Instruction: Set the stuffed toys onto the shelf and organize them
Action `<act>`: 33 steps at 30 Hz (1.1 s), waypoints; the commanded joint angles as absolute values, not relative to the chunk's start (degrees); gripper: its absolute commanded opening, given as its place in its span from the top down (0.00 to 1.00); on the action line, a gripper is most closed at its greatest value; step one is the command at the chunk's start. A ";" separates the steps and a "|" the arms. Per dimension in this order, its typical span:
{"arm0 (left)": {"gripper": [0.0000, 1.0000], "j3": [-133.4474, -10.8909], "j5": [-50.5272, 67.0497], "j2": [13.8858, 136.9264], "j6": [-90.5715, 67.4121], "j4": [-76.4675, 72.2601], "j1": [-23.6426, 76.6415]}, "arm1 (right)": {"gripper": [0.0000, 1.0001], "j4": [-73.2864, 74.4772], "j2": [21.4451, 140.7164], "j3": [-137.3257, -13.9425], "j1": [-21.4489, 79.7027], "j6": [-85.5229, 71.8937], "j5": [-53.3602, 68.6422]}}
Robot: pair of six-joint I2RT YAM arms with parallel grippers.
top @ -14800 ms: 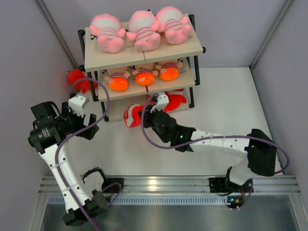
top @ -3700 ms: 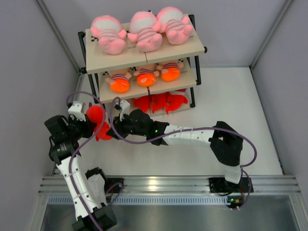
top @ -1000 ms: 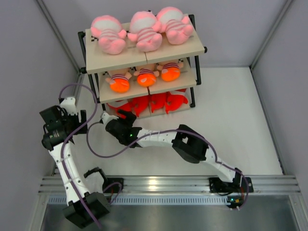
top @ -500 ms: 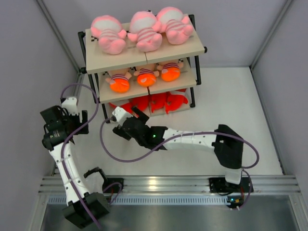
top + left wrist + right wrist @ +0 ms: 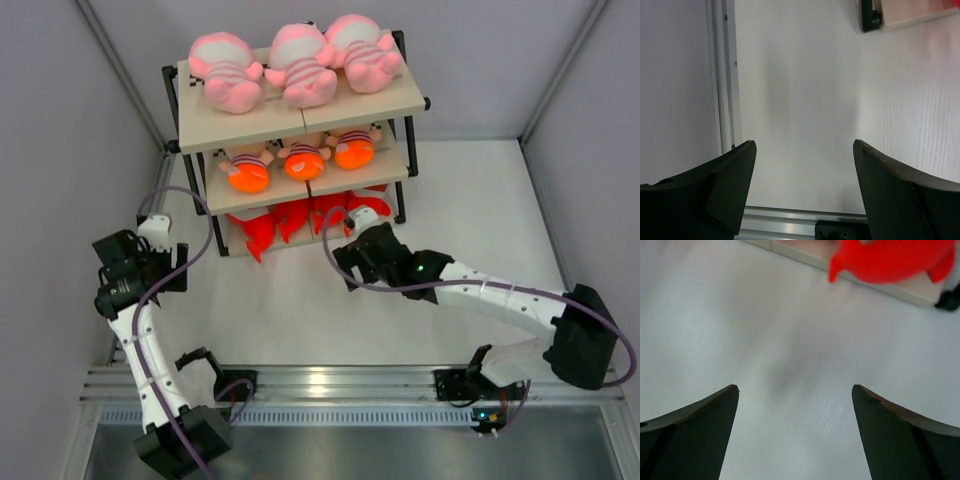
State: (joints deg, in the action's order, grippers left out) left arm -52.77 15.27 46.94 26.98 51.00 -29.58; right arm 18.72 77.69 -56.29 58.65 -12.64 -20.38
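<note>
White table [image 5: 480,200] carried the black-framed, three-tier wooden shelf [image 5: 290,120], its pale-pink striped plush dolls [image 5: 298,62] grouped on top and red plush sharks [image 5: 310,215] at the bottom, seemingly sorted by kind, while left gripper [image 5: 802,165] and right gripper [image 5: 795,405] hung spread, empty.

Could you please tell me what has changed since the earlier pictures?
The red shark from beside the shelf now lies at the left of its bottom tier; the right gripper let it go and drew back rightward. The left gripper is empty too. Another red shark, earlier at the right gripper, has also moved into place on the bottom tier. The other toys stayed.
</note>
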 commanded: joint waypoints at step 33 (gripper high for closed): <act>0.02 -36.56 10.46 44.92 30.06 47.55 -29.53 | 0.01 24.26 54.59 -37.27 6.86 -25.93 -16.35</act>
State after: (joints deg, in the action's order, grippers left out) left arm -37.30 11.00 46.22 30.15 50.33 -29.58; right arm 28.29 57.45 -37.76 7.29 -25.34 -14.94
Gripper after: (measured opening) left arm 0.984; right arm 0.992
